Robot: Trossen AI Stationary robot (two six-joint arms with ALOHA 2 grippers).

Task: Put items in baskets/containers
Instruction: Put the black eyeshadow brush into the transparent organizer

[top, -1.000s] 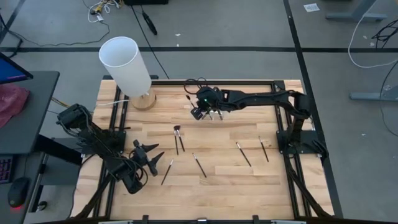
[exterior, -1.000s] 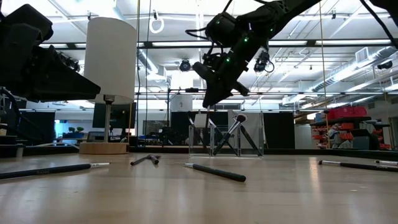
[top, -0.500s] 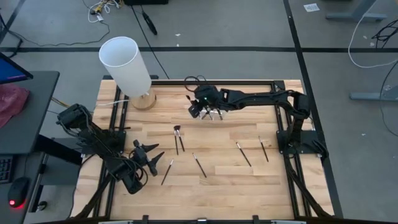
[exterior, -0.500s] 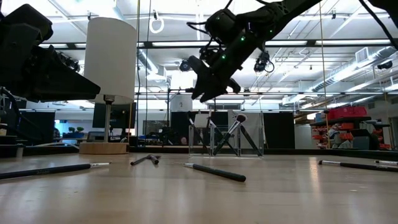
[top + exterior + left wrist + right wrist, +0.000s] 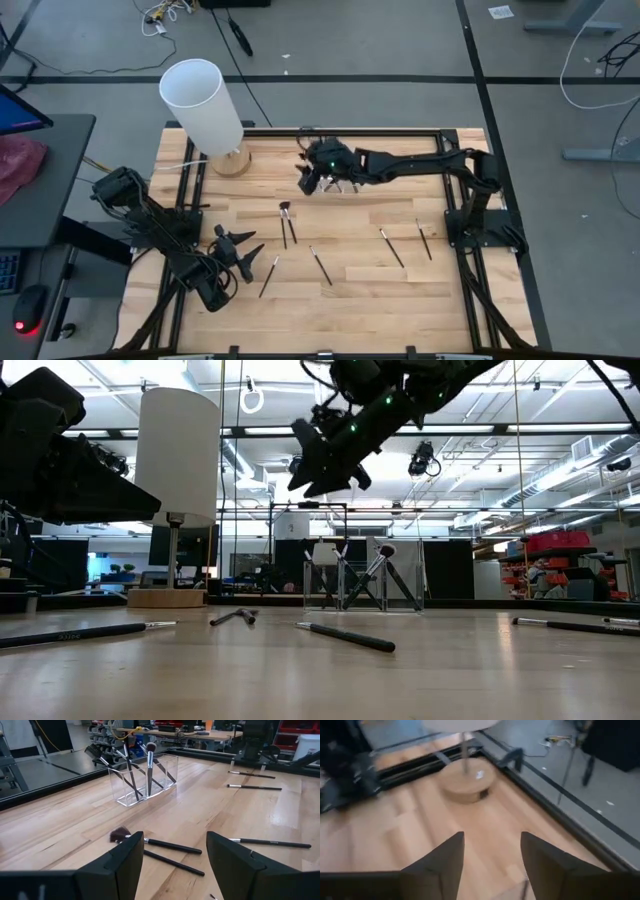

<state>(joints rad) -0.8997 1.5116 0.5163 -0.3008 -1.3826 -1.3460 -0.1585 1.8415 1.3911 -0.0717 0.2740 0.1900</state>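
Note:
The clear plastic holder (image 5: 145, 780) stands on the table's far middle, with several brushes leaning upright inside it (image 5: 362, 580). Several more brushes lie flat on the wood: a pair (image 5: 286, 224) near the middle, one (image 5: 319, 265), one (image 5: 269, 276) and two at the right (image 5: 391, 247), (image 5: 424, 240). My right gripper (image 5: 308, 181) hangs open high above the table (image 5: 322, 465), just left of the holder (image 5: 344, 186), with nothing between its fingers (image 5: 492, 862). At the near left, my left gripper (image 5: 243, 250) rests open and level, empty (image 5: 172, 865).
A tall white cylinder (image 5: 205, 100) on a round wooden base (image 5: 468, 782) stands at the far left corner. A black metal frame (image 5: 470, 290) borders the table. Bare wood lies between the scattered brushes and along the near edge.
My right gripper has risen from just above the holder and gone toward the table's left edge, tipping its fingers up, and it has opened. The brushes in the holder and on the table lie as before.

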